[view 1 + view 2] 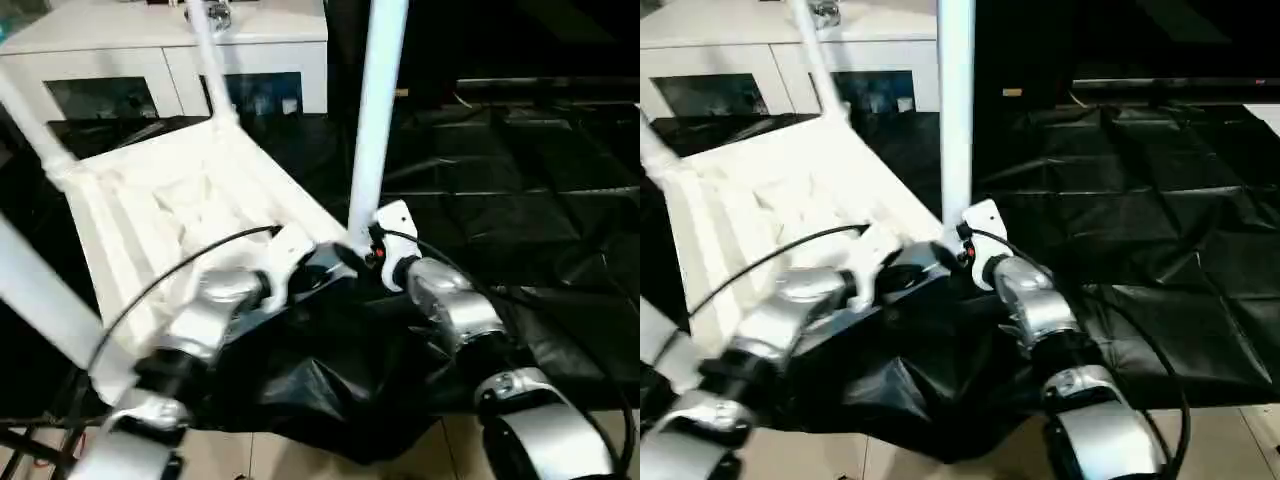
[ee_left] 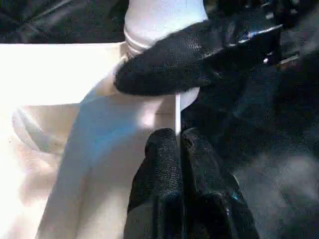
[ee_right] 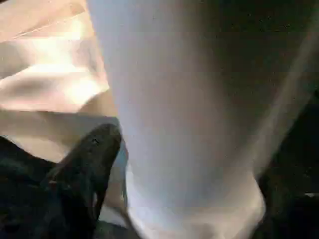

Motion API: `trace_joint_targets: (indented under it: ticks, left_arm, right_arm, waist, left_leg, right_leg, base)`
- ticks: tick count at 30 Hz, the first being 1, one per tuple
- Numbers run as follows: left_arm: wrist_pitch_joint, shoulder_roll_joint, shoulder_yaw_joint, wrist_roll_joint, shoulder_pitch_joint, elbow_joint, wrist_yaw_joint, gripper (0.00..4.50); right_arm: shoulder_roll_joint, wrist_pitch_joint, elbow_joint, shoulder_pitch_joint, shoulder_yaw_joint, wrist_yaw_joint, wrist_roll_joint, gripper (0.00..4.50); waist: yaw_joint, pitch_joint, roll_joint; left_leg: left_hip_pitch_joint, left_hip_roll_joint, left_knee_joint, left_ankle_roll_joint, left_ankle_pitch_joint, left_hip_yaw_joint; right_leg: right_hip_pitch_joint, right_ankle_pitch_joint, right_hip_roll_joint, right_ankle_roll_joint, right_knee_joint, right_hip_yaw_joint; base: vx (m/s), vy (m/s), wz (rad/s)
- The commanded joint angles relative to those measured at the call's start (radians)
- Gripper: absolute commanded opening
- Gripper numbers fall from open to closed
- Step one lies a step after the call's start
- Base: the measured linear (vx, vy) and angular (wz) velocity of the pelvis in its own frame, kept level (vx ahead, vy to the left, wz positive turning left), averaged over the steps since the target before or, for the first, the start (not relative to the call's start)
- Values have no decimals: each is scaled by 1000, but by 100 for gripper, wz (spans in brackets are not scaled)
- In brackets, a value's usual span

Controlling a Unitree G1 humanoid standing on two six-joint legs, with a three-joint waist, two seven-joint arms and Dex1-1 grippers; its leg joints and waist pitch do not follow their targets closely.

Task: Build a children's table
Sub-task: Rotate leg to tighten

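The table top [image 1: 190, 215] lies inverted on the left part of the worktop [image 1: 520, 220], its underside facing up and its near edge close to the worktop's front edge. One leg [image 1: 378, 110] stands upright in the top's near right corner socket. A second leg [image 1: 212, 60] rises from the far right corner, a third [image 1: 35, 125] from the far left corner, and a fourth [image 1: 45, 295] from the near left corner. The cabinet [image 1: 170, 60] stands behind the worktop's rear edge, beyond the table top. The left gripper [image 2: 180, 144] sits at the top's near edge just before the upright leg. The right gripper [image 1: 372, 250] sits at that leg's base, with one finger [image 3: 87, 164] just beside it.
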Motion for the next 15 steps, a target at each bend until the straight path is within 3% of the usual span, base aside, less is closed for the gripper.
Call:
trace_joint_targets:
  ticks: [1, 2, 8, 9, 12, 15]
  left_arm:
    - [-16, 11, -42, -48, 23, -35, -121, 0]
    - [-19, 33, -48, -52, 29, -43, -158, 0]
    - [-52, 109, -63, -78, 45, -60, -319, 0]
    - [-42, 123, -64, -92, 44, -69, -358, 0]
    - [-28, 143, -72, -114, 41, -84, -422, 0]
    - [-29, 145, -73, -116, 40, -85, -430, 0]
  right_arm:
    - [-34, -21, -62, 12, 76, 137, -23, 408]
    - [-66, -28, -92, 25, 98, 201, -29, 408]
    - [-189, -5, -211, 77, 156, 469, -2, 408]
    - [-211, 4, -232, 85, 170, 523, 7, 408]
    - [-220, 12, -255, 87, 179, 558, 22, 374]
    - [-218, 16, -262, 88, 178, 564, 26, 371]
  waist:
    - [7, -62, -12]
    - [9, -64, -9]
    - [28, -61, -19]
    - [36, -61, -19]
    - [37, -58, -17]
    - [38, -58, -18]
  left_leg:
    - [5, 17, -67, 45, -245, -3]
    - [6, 18, -66, 46, -240, -2]
    - [6, 21, -63, 69, -223, 3]
    - [9, 22, -64, 66, -230, 3]
    - [9, 22, -68, 47, -251, 1]
    - [9, 22, -69, 38, -253, 0]
  right_leg:
    - [51, -201, -38, -232, -72, 33]
    - [49, -187, -39, -236, -70, 34]
    - [48, -163, -41, -250, -67, 37]
    - [47, -180, -41, -248, -68, 38]
    - [45, -220, -42, -242, -70, 38]
    - [44, -225, -42, -240, -70, 39]
  base:
    - [0, 0, 0]
    - [0, 0, 0]
    - [0, 0, 0]
    - [0, 0, 0]
    - [0, 0, 0]
    - [0, 0, 0]
